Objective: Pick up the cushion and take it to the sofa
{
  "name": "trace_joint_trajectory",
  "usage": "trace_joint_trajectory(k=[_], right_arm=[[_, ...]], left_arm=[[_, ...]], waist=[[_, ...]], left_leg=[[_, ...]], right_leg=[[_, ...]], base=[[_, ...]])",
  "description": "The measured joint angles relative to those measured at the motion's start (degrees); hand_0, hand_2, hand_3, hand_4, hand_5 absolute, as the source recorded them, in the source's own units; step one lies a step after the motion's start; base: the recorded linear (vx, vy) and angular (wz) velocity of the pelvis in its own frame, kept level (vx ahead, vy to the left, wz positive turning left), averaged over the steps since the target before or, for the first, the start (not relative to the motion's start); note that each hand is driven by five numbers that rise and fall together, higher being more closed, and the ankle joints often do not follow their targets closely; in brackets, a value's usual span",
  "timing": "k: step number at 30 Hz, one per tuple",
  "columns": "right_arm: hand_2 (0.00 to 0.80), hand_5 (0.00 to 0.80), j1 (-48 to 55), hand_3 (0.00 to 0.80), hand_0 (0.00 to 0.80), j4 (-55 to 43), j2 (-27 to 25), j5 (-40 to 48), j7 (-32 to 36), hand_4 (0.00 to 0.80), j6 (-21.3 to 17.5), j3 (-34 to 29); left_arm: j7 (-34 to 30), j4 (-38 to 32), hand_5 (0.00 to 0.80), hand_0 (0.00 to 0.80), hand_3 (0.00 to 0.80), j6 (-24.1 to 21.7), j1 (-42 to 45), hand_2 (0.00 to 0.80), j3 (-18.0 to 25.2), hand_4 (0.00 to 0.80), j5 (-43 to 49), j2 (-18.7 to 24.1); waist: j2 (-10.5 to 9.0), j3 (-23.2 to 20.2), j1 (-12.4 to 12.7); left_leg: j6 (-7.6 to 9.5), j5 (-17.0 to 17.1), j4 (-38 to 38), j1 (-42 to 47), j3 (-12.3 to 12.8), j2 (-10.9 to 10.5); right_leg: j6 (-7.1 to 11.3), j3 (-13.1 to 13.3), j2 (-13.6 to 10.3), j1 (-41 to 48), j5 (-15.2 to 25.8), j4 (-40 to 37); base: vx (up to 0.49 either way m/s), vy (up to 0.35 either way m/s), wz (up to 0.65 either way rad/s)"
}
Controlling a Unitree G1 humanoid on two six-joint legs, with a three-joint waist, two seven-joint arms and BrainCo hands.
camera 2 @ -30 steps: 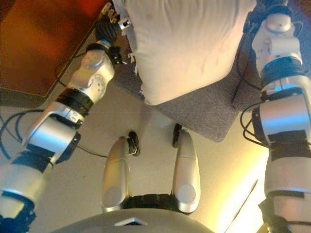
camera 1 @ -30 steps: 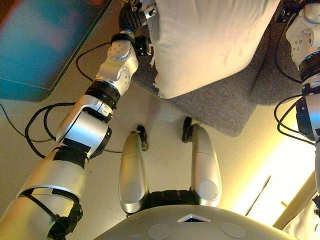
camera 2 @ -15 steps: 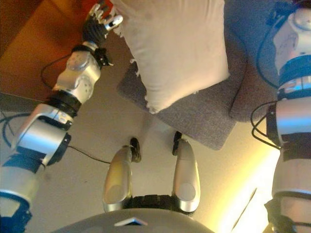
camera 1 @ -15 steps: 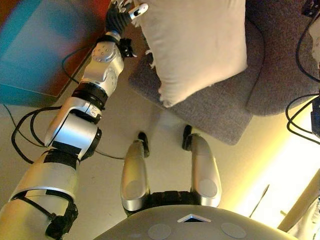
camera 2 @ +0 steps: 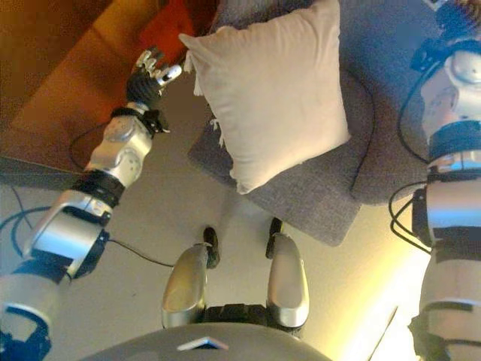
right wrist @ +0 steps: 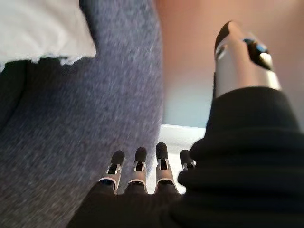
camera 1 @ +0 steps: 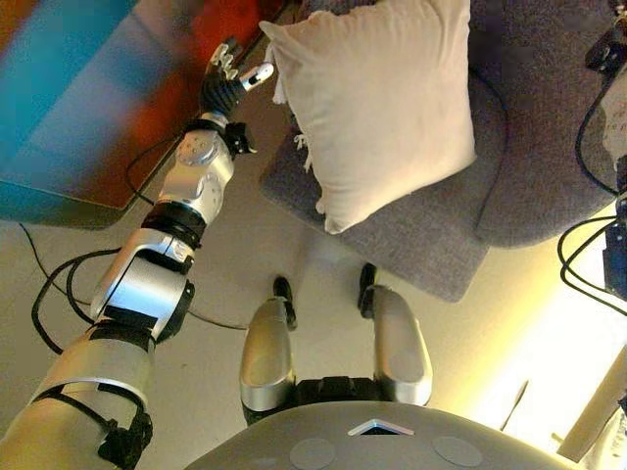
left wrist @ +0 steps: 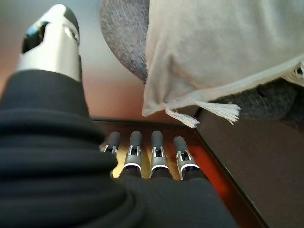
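Observation:
The cream cushion (camera 1: pixel 377 108) with frayed corners lies on the grey sofa (camera 1: pixel 529 127), one corner hanging over the seat's front edge. My left hand (camera 1: pixel 230 83) is open and empty, just off the cushion's left corner and not touching it. In the left wrist view its straight fingers (left wrist: pixel 152 156) point past the cushion's corner (left wrist: pixel 223 52). My right hand (camera 2: pixel 455 19) is at the sofa's far right, apart from the cushion. In the right wrist view its fingers (right wrist: pixel 142 171) are straight and empty above the grey seat, with the cushion's edge (right wrist: pixel 38 28) off to one side.
A low piece of furniture with a dark, reddish top (camera 1: pixel 78 108) stands on the left, close to my left arm. The sofa's front edge (camera 2: pixel 316 195) is just ahead, with pale floor (camera 1: pixel 225 264) between.
The cushion was held up between both hands; now it rests on the sofa. Both hands have let go and drawn outward. The camera has also shifted.

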Motion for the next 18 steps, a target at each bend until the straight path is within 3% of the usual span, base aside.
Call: trace_joint_trajectory(k=[4, 11, 18], right_arm=[[0.0, 0.0, 9.9, 0.0, 0.0, -8.0, 1.2, -0.2, 1.0, 0.0, -0.1, -2.4], [0.0, 0.0, 29.5, 0.0, 0.0, -19.9, 11.4, -0.5, 2.3, 0.0, -0.4, -4.8], [0.0, 0.0, 46.7, 0.0, 0.0, -32.5, 21.3, -1.8, 6.4, 0.0, -1.6, -5.3]], left_arm=[[0.3, -4.7, 0.0, 0.0, 0.0, 0.0, 6.5, 0.0, 2.4, 0.0, 0.1, -0.9], [1.1, -12.9, 0.0, 0.0, 0.0, 0.2, 21.0, 0.0, 4.3, 0.0, 2.4, -5.3], [-1.6, -20.4, 0.0, 0.0, 0.0, 3.9, 33.7, 0.0, 8.5, 0.0, 2.3, -8.6]], waist=[[-0.74, -3.4, -0.1], [-2.38, -11.7, -0.3], [-2.67, -14.3, -0.3]], left_leg=[[0.13, 1.3, -4.9, 3.9, 0.5, -0.4], [0.29, 2.4, -13.3, 12.3, 2.2, -1.2], [0.54, 2.9, -17.5, 16.7, 3.8, -2.0]], right_leg=[[0.56, -0.4, 0.4, 4.1, 1.6, -5.2], [1.93, -0.6, 1.4, 12.8, 4.1, -15.3], [2.79, 0.3, 1.6, 17.3, 5.9, -21.2]], base=[[0.066, 0.045, -0.01], [0.064, 0.051, -0.06], [-0.006, 0.04, -0.07]])
